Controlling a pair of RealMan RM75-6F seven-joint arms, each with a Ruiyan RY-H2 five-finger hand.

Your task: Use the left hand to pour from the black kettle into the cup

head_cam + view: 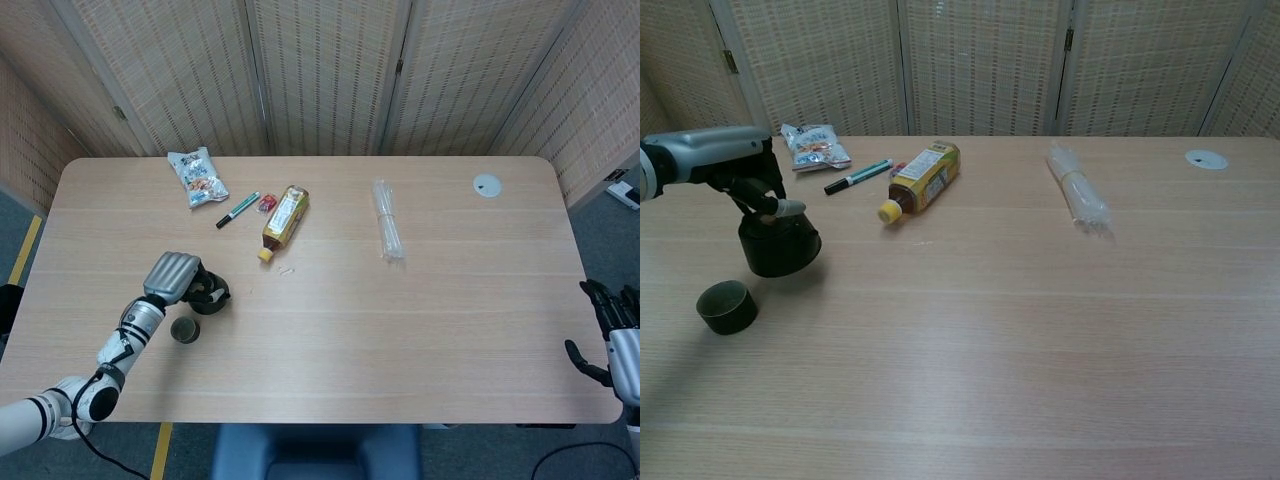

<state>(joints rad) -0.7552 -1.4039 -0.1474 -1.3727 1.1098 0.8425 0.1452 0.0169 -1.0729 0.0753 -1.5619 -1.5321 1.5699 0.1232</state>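
The squat black kettle (779,243) is round and dark, matte, with my grey left hand (735,165) closed over its top, fingers wrapped down onto it so I hold it from above; in the chest view its base seems just clear of the pale wooden table (1040,330), though I cannot tell for sure. The small dark round cup (726,306), open end up, stands just below and slightly to the outside of my hand, near the kettle but apart from it. Beyond my hand, toward the far edge, lie a green marker pen (238,209), a crinkled snack packet (196,177) and a yellow-labelled bottle (284,221) on its side, all well apart from the kettle. The near table edge is close behind the cup; to the inner side runs a broad stretch of bare wood. My right hand (608,335) hangs off the near right corner with fingers loosely spread, holding nothing.
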